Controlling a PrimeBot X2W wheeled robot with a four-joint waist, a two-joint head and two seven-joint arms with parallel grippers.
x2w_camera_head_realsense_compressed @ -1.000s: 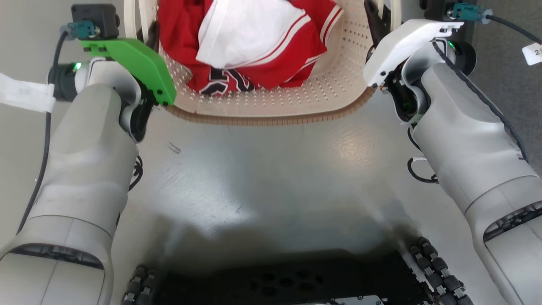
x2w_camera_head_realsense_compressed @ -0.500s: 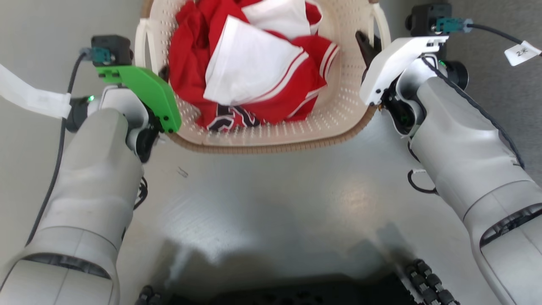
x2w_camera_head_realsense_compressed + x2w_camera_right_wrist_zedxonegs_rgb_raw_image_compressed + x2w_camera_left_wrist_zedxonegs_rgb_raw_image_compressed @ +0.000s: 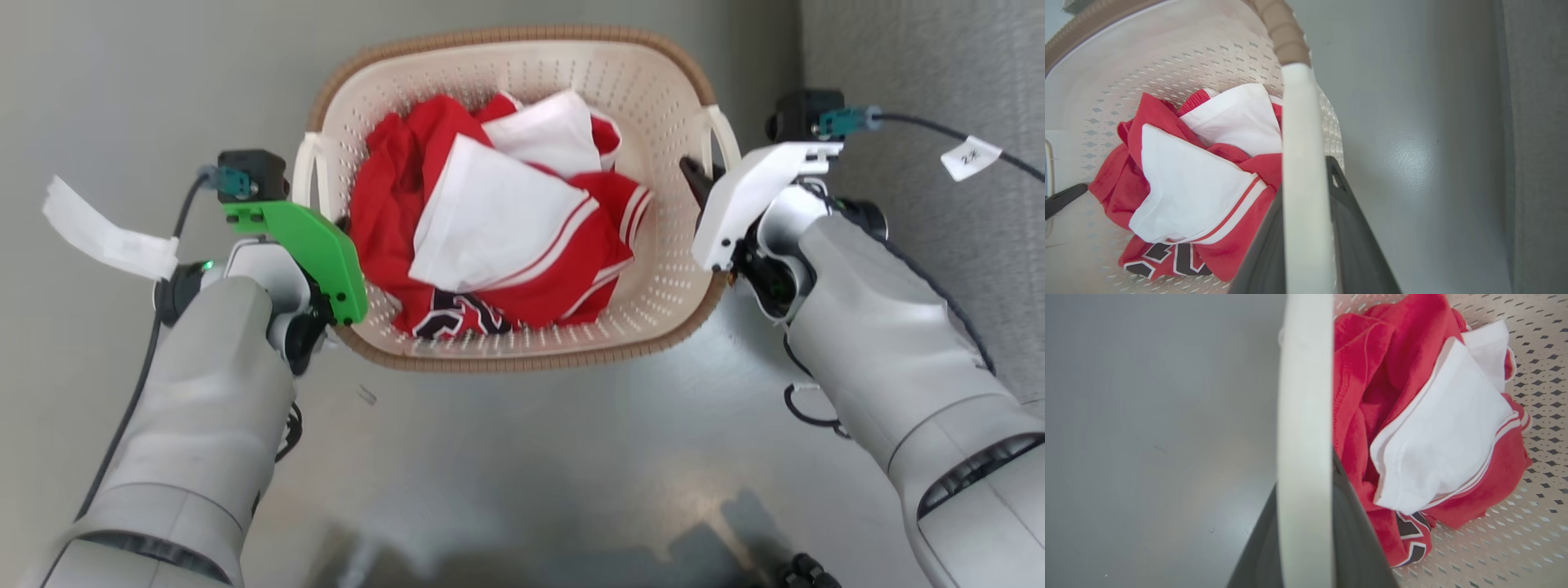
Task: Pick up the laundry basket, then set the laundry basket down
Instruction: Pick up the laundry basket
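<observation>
Cream perforated laundry basket (image 3: 663, 269), brown-rimmed

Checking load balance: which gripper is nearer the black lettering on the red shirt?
Left. The left gripper grips the handle beside the black lettering; the right gripper grips the opposite handle.

Perforated plastic laundry basket (image 3: 665, 273), soft cloth clothes (image 3: 490, 237), glossy floor (image 3: 531, 457).

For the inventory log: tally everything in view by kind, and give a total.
laundry basket: 1
white side handles: 2
heap of red-and-white clothes, pieces not countable: 1
left gripper and right gripper: 2
paper cable tags: 2
Total: 8
</observation>
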